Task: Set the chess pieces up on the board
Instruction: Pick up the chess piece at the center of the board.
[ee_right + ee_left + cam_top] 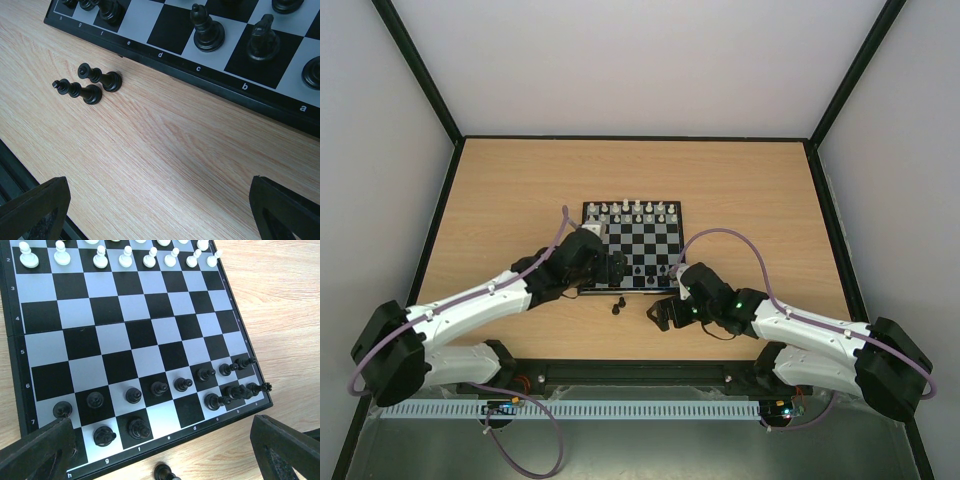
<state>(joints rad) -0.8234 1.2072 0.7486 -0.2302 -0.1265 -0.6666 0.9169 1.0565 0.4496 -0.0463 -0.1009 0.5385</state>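
Observation:
The board (650,240) lies mid-table, white chess pieces (125,257) lined up along its far rows. A row of black pawns (159,388) stands near the close edge, with larger black pieces (139,428) behind them. The squares marked d and e in that back row are bare. Two black pieces (100,78) lie on their sides on the wood just in front of the board (167,30). My left gripper (161,440) hovers open over the board's near edge, one loose piece (165,472) below it. My right gripper (159,195) is open above bare wood, right of the fallen pair.
The wooden table (520,190) is fenced by a dark frame and pale walls. A black bishop (205,30) and knight (262,40) stand on the board's c and b squares nearest my right gripper. The board's near edge (15,165) runs close behind the fallen pieces.

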